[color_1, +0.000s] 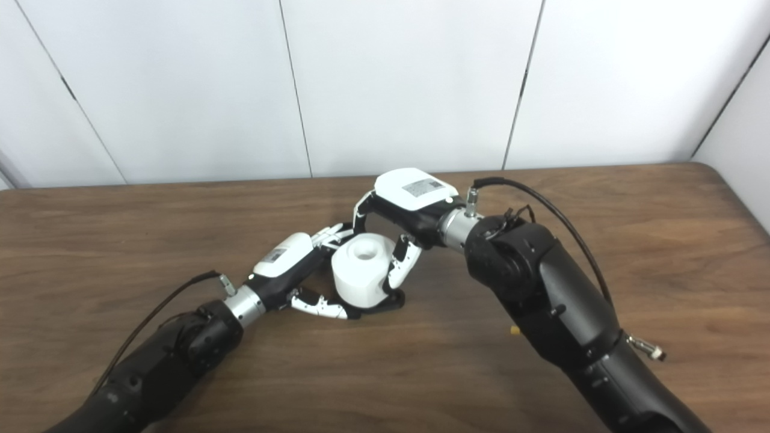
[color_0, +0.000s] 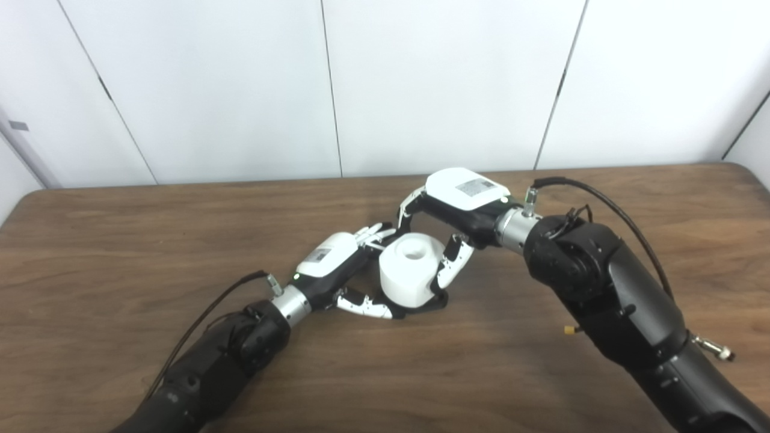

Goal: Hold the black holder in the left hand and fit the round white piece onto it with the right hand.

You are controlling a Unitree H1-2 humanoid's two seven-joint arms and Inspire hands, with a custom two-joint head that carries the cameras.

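Observation:
The round white piece (color_0: 408,270), a short cylinder with a hole in its top, stands mid-table on the black holder (color_0: 437,302); only a thin dark edge of the holder shows beneath it. My left hand (color_0: 337,264) wraps it from the left, fingers behind and thumb along the front at the base, closed on the holder. From above and the right, my right hand (color_0: 463,201) grips the white piece, with its fingers on the far side and its thumb pressed on the near right side. The right eye view shows the same white piece (color_1: 361,270).
The brown wooden table (color_0: 120,252) spreads wide on both sides, its far edge meeting a white panelled wall (color_0: 240,90). A black cable loops from each wrist. My right forearm (color_0: 607,300) crosses the table's right part.

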